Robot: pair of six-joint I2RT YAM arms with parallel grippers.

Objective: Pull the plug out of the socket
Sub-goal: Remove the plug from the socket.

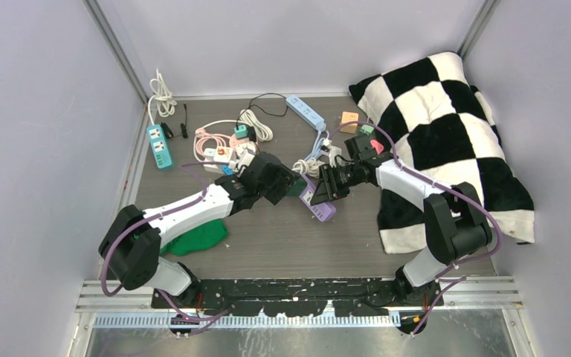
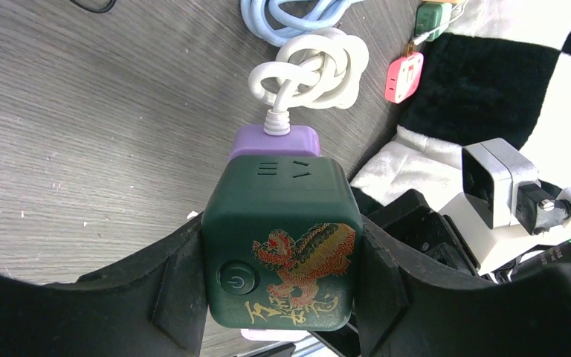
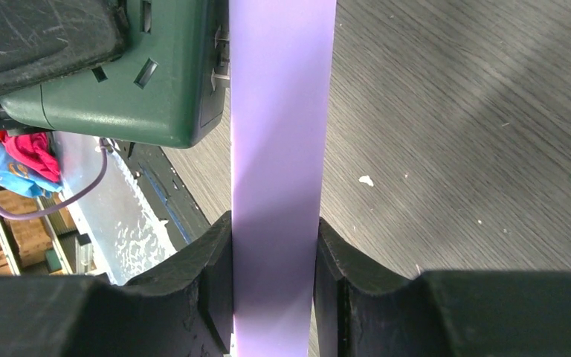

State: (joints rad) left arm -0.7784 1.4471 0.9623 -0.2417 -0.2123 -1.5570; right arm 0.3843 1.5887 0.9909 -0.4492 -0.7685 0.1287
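The left tool (image 2: 279,286) is closed on one dark green cube plug (image 2: 279,223). Its two black fingers (image 2: 171,294) press the cube's opposite sides, and the face with a power button and a red-and-gold dragon looks at the wrist camera. The right tool (image 3: 273,290) is clamped on one purple socket strip (image 3: 279,134), one pad against its socket face and the other against its back.

The plug sits on the strip's face at the strip's twelve o'clock end. In the right wrist view, a thin gap shows between cube and strip, with metal pins bridging it. The two tools meet near the middle of the desk (image 1: 268,245), the left one at nine o'clock of the strip and the right one at three o'clock. One knotted white cord (image 2: 312,71) leaves the strip's far end.

Three more strips lie on the desk:
- A white strip (image 1: 219,155) with a pink cord lies at ten o'clock of the tools, close by.
- A teal strip (image 1: 159,145) lies farther out, also at ten o'clock.
- A light blue strip (image 1: 305,111) lies at twelve o'clock.

Three small blocks (image 1: 366,129), orange, green and pink, lie at one o'clock beside one black-and-white checked pillow (image 1: 446,134), which fills the three o'clock side. One green cloth (image 1: 197,238) lies at seven o'clock, partly under the left arm.
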